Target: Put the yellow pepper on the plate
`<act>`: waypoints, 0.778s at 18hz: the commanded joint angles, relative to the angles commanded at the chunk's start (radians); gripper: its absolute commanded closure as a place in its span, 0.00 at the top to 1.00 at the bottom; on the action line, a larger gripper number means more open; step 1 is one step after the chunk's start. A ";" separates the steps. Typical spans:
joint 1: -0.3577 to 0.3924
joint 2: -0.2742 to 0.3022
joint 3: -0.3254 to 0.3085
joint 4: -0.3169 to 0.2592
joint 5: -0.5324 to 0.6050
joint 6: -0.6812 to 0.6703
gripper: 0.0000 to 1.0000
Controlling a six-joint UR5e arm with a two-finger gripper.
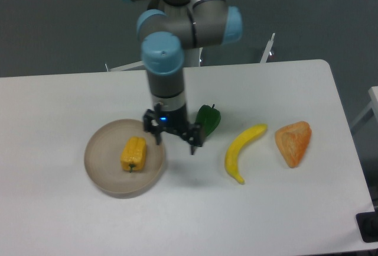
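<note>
The yellow pepper [133, 154] lies on its side in the middle of the round beige plate [101, 167] at the left of the table. My gripper [175, 142] hangs open to the right of the plate's rim, with nothing between its fingers. It is clear of the pepper and sits between the plate and the green pepper [208, 119].
A green pepper stands just right of the gripper, partly behind one finger. Further right lie a yellow banana [243, 150] and an orange wedge-shaped fruit [293, 142]. The table's right edge [348, 149] is beyond them.
</note>
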 joint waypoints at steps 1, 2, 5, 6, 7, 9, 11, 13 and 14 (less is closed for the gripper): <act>0.029 -0.002 0.017 0.000 0.002 0.064 1.00; 0.040 -0.005 0.028 -0.002 0.002 0.100 1.00; 0.086 -0.008 0.035 0.000 -0.002 0.238 1.00; 0.097 -0.011 0.038 0.000 -0.002 0.255 1.00; 0.103 -0.015 0.040 0.003 0.002 0.270 1.00; 0.103 -0.015 0.037 0.000 0.003 0.323 1.00; 0.106 -0.015 0.035 0.000 0.002 0.323 1.00; 0.106 -0.015 0.035 0.000 0.002 0.323 1.00; 0.108 -0.015 0.037 0.002 0.002 0.323 1.00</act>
